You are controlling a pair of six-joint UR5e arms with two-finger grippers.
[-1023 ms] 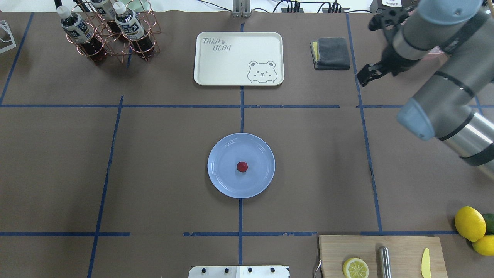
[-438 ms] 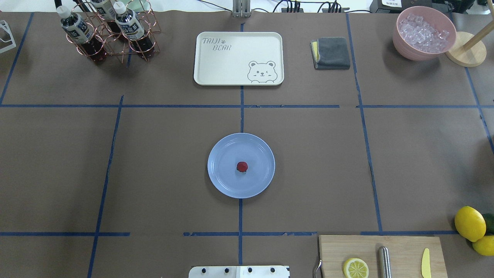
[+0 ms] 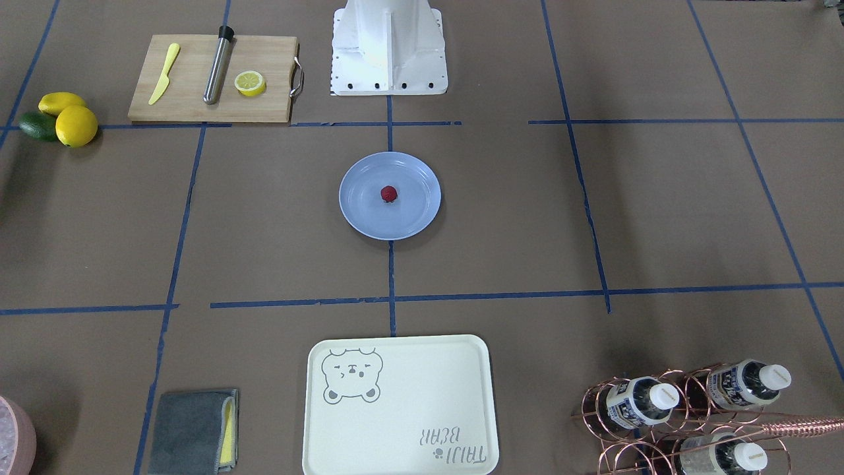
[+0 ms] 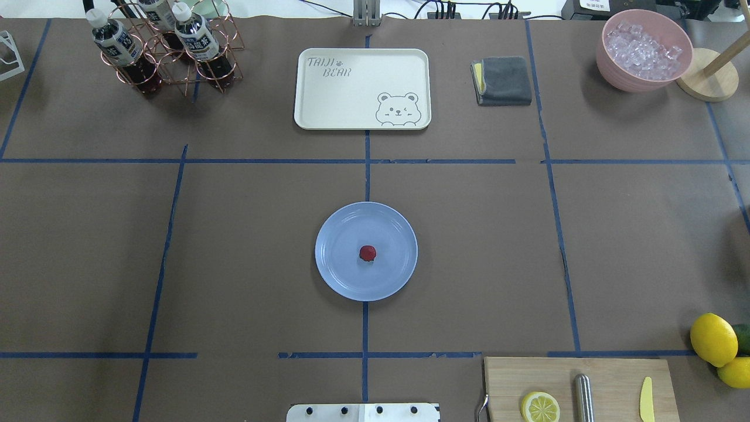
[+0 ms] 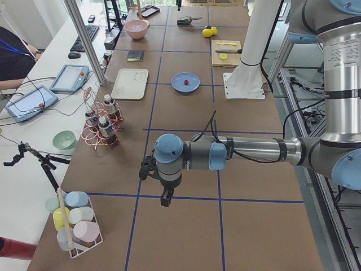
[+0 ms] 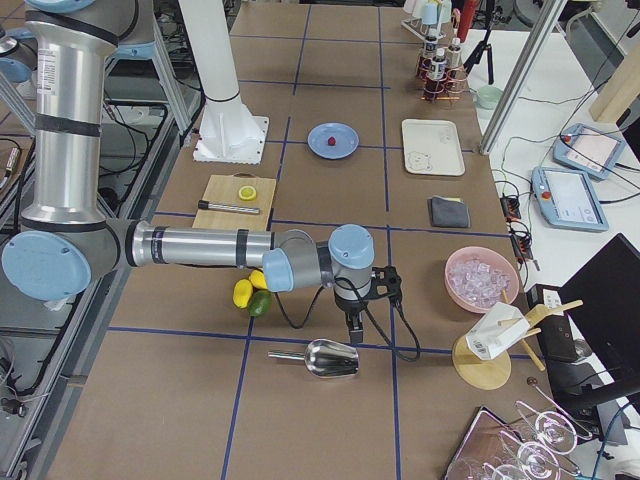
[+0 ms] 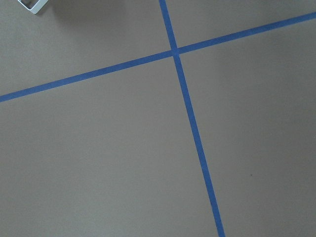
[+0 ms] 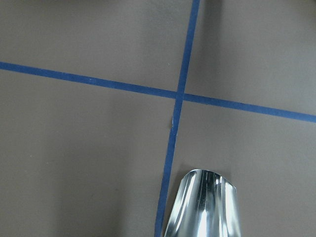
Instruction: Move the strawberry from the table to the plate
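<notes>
Two grippers hang over the table [image 4: 246, 234], well out from the plate [image 4: 340, 266] on opposite sides: the left gripper [image 5: 165, 201] and the right gripper [image 6: 352, 334]. I see them only side-on and cannot tell how far either is open, but both hold nothing. The strawberry [image 4: 367, 253] rests at the plate's middle. Beyond the plate lies the cream tray [image 4: 351, 94].
</notes>
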